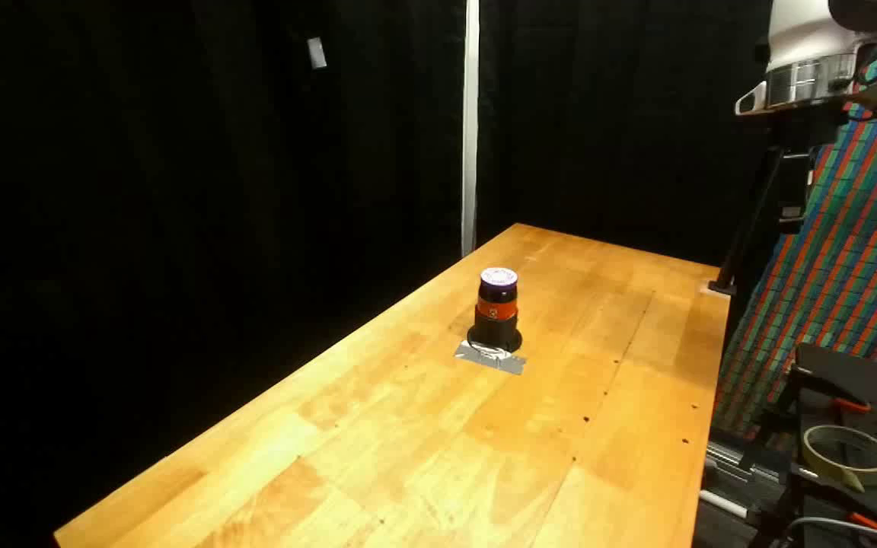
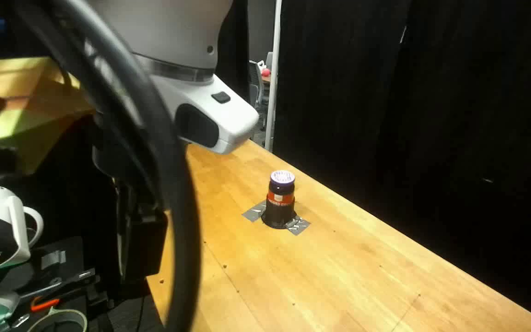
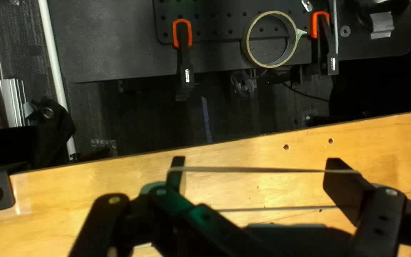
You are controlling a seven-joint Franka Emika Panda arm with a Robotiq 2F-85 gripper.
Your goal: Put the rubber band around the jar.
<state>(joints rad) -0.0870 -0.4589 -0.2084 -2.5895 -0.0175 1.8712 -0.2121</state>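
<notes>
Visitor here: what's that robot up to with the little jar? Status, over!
Gripper open, rubber band stretched across it. Jar upright, band not on it yet. Possible snag: black holder at jar's base.

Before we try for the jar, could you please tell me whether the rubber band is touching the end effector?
Touching: the wrist view shows the rubber band stretched across the open end effector, bending around both fingertips.

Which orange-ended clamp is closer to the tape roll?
In the wrist view, the right clamp: the tape roll's loose end almost reaches it; the left clamp sits across a wider gap.
</notes>
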